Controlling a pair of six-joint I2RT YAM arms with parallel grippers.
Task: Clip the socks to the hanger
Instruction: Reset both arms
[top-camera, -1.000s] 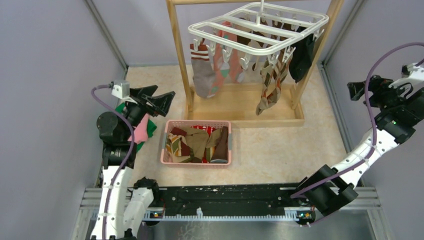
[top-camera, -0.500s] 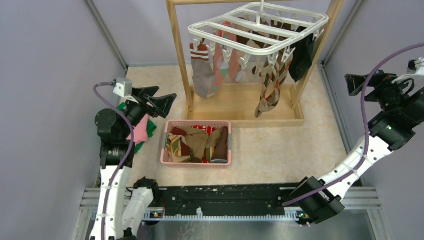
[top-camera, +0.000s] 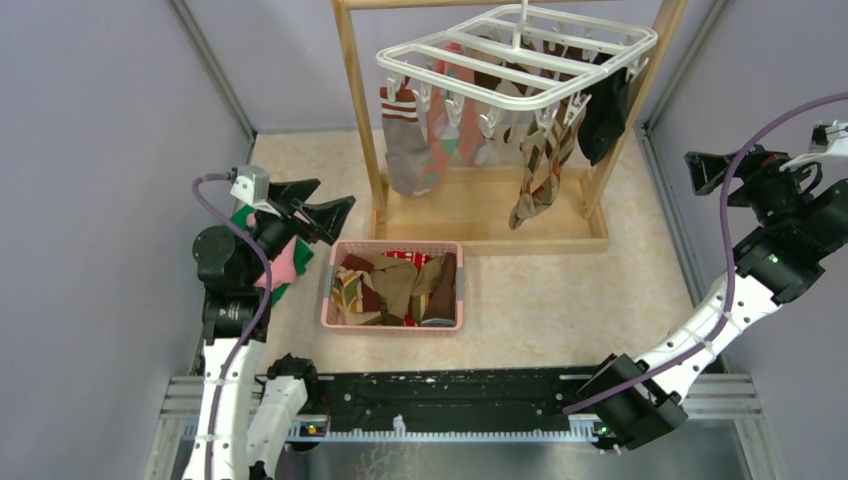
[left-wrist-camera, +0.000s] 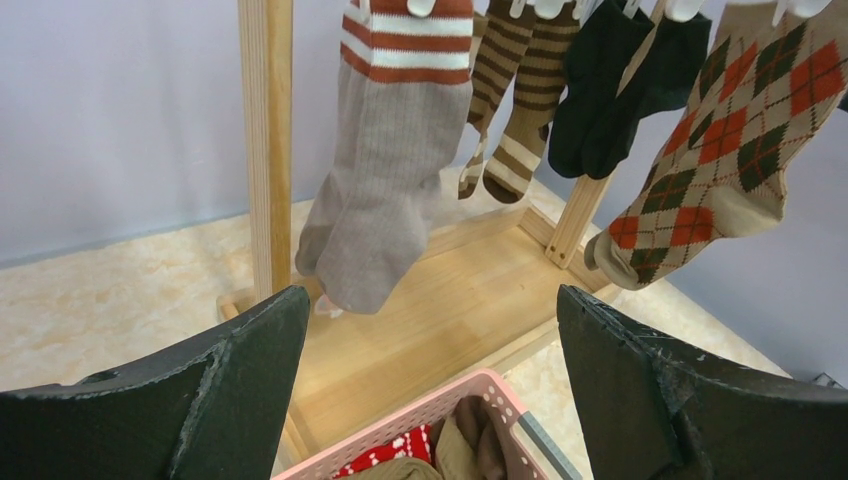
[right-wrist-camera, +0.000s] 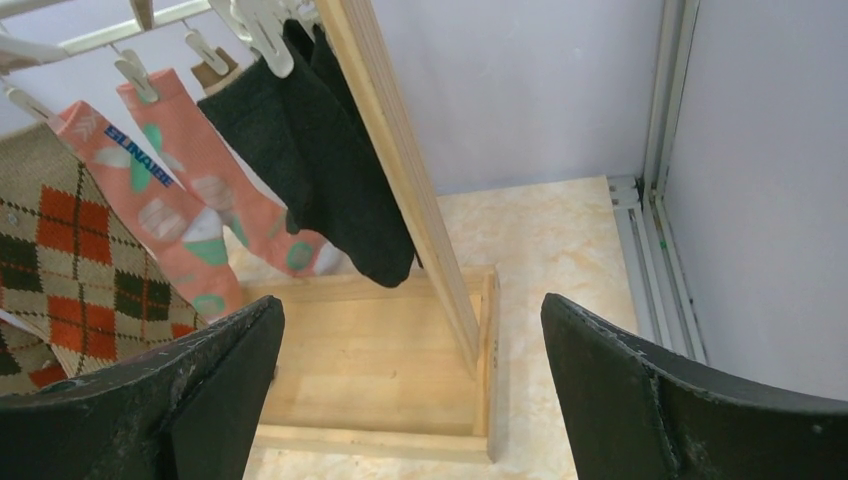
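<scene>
1. Hanger: white grid frame suspended inside the wooden stand at the far middle of the table; clips hang below its bars.
2. Socks on the hanger: grey sock with red-striped cuff at the left corner, beside the stand's left post; pink patterned sock further back; brown-and-cream striped pair behind the grey one; argyle sock at the front, hanging lowest; black socks at the right corner, against the right post; all hang clear of the stand's base board.
3. Socks not hung: a loose heap lies in the pink basket, which sits on the table just in front of the stand; individual items in the heap cannot be separated.
4. Left gripper: jaws spread wide, nothing between them; positioned left of the basket, above folded green and pink cloths; pointed toward the stand's left post and the grey sock, not touching either.
5. Right gripper: jaws spread wide, nothing held; raised at the far right of the table, well apart from the hanger; its camera faces the right post and the black socks.
6. No contact observed between either gripper and any sock, clip or the basket.
</scene>
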